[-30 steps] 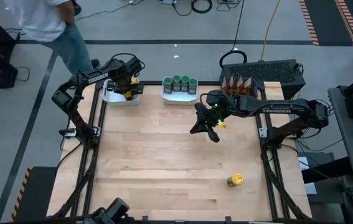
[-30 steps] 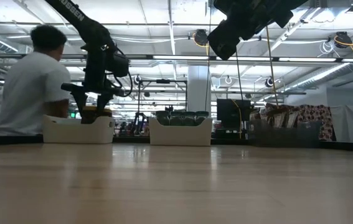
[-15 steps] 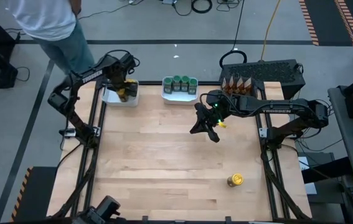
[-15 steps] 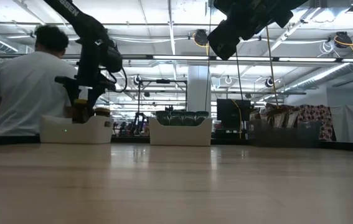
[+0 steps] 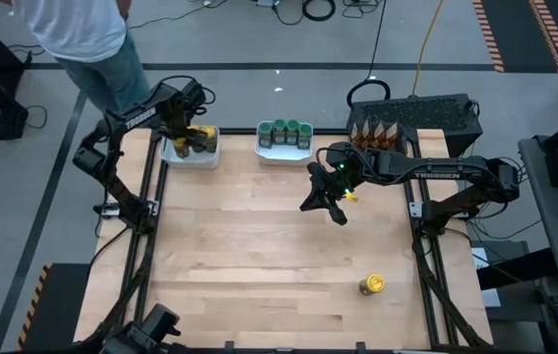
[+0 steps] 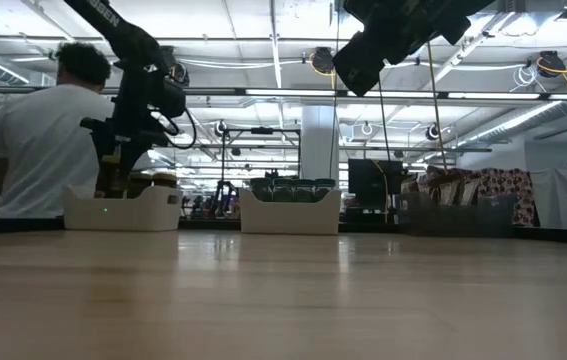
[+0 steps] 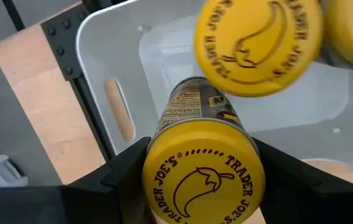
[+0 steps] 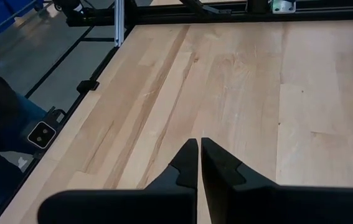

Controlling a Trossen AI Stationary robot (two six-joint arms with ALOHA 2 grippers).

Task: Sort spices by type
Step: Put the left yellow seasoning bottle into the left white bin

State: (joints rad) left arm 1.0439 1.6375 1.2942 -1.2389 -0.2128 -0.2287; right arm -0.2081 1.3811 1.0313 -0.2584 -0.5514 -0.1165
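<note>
Shifted leftward, left claw (image 7: 198,186) grips a yellow-lidded jar (image 7: 202,171), clear only at its wrist.

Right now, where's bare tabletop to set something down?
The wooden table is bare across its middle and near half, bordered only by one yellow-lidded round jar near the right front. Crowded: the far edge, with the white tray of yellow-lidded jars, green-lidded jars and brown pointed packets.
</note>
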